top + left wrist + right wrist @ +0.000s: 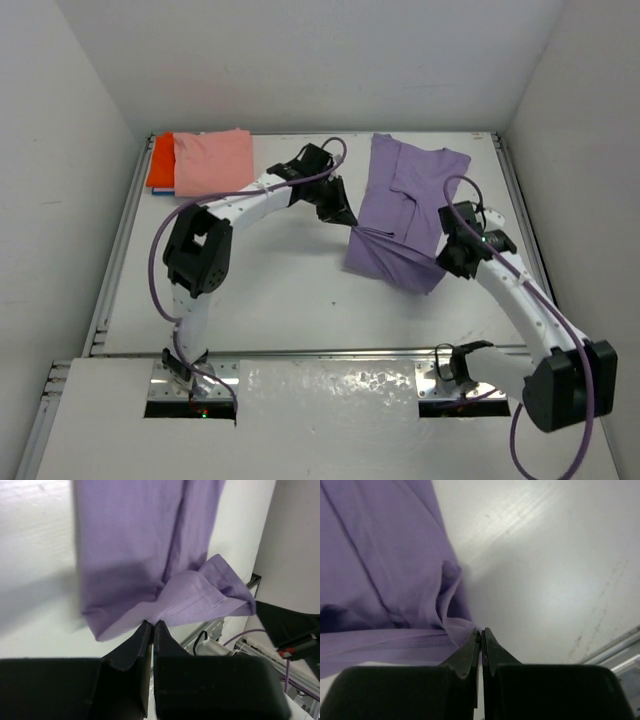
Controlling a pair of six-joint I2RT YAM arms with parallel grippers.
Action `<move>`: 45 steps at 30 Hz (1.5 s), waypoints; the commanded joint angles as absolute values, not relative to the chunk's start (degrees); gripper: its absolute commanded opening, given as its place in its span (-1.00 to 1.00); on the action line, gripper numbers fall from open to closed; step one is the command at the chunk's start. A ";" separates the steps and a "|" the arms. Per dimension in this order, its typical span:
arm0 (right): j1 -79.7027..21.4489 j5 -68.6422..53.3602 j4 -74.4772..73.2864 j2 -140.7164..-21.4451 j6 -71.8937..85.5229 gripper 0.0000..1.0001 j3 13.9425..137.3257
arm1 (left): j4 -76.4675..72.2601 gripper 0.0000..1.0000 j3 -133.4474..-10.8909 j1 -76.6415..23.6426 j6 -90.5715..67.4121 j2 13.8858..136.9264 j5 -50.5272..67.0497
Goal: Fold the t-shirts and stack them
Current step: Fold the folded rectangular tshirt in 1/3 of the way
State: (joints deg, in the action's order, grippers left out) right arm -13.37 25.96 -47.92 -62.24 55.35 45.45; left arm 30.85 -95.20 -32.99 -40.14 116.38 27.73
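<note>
With the left gripper (151, 625) and right gripper (481, 631) each pinched shut on a near-edge corner of the lavender t-shirt (410, 195), well apart from the salmon-pink t-shirt (213, 160), treat it as light, limp cloth best held at its corners.

Plain lavender-purple shirt (410, 190) — salmon-pink shirt (213, 160), orange-red shirt (160, 162) — white table (280, 300).

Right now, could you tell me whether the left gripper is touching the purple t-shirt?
Touching: the left wrist view shows the left gripper pinching the purple t-shirt at a bunched edge, tips closed.
</note>
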 commanded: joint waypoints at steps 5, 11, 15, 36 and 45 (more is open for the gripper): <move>-10.46 19.51 -40.60 -77.14 43.34 -1.00 59.30 | 25.15 -1.00 -102.48 -29.79 -40.69 123.65 32.86; -10.46 13.99 -35.27 -81.82 35.17 -1.00 63.19 | 17.15 -1.00 -106.86 -29.71 -42.80 129.10 37.70; -10.37 6.25 -33.30 -81.48 27.69 -1.00 63.19 | 14.41 -1.00 -107.75 -29.88 -42.98 129.38 39.37; -2.82 11.95 -30.41 -92.71 21.27 -1.00 71.45 | -3.07 -1.00 -117.42 -27.42 -52.73 140.97 40.26; -0.18 11.17 -27.34 -98.17 21.35 -1.00 73.56 | -6.86 -1.00 -119.71 -24.70 -56.51 145.37 38.33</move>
